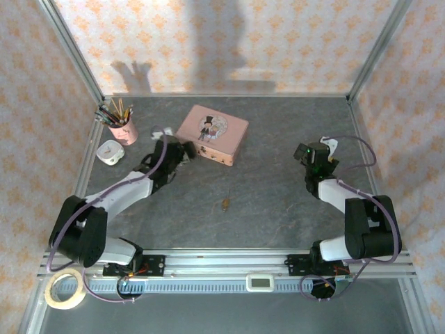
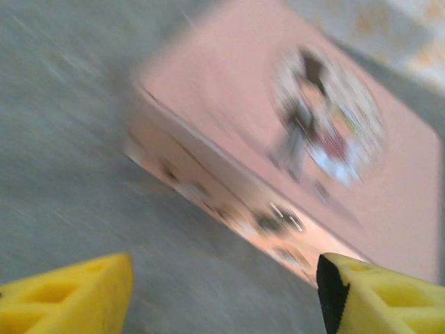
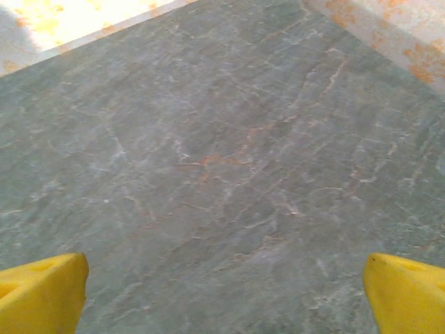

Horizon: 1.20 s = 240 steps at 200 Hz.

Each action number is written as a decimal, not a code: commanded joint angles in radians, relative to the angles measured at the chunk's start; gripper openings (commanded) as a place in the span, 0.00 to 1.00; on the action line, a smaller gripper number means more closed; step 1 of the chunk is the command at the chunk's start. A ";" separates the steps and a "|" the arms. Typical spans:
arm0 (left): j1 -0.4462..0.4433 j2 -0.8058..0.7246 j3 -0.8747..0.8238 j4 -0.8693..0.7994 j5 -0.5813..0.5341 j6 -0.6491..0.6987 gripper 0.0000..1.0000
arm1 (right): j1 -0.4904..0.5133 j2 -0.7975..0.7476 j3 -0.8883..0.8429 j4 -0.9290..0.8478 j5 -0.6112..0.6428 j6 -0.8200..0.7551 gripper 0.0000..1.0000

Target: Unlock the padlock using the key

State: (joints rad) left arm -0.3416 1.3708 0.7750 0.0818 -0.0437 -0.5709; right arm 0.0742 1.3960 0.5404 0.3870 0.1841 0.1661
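From above, the left gripper [image 1: 183, 153] sits just beside the near-left corner of the pink tin [image 1: 212, 134]. The key [image 1: 226, 203] lies alone on the grey table [image 1: 278, 209], between the arms. The right gripper [image 1: 316, 158] is well apart from it.

Left wrist: yellow fingers [image 2: 76, 296] parted, nothing between them, the tin blurred ahead.

Right wrist: fingers [image 3: 42, 296] spread wide above the tabletop.

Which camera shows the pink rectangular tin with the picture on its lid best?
The top external view: the pink rectangular tin appears whole and sharp. The left wrist view catches it close, but blurred and cropped.
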 commanded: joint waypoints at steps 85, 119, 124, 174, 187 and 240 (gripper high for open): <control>0.209 0.064 -0.278 0.579 -0.434 0.485 0.80 | -0.040 0.099 -0.216 0.666 -0.152 -0.189 1.00; 0.228 0.110 -0.390 0.891 -0.343 0.564 0.80 | -0.041 0.114 -0.307 0.822 -0.134 -0.180 1.00; 0.231 0.111 -0.399 0.913 -0.323 0.568 0.80 | -0.040 0.126 -0.316 0.870 -0.134 -0.185 1.00; 0.325 0.190 -0.626 1.420 -0.180 0.517 0.86 | -0.039 0.120 -0.314 0.855 -0.135 -0.188 1.00; 0.325 0.151 -0.613 1.317 -0.176 0.504 0.87 | -0.038 0.120 -0.312 0.849 -0.144 -0.191 1.00; 0.324 0.167 -0.575 1.272 -0.161 0.522 0.99 | -0.038 0.121 -0.309 0.842 -0.168 -0.201 1.00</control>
State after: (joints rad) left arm -0.0193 1.5341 0.1883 1.2919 -0.2272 -0.0509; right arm 0.0383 1.5257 0.2150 1.1973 0.0254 -0.0139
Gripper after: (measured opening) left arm 0.980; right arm 0.997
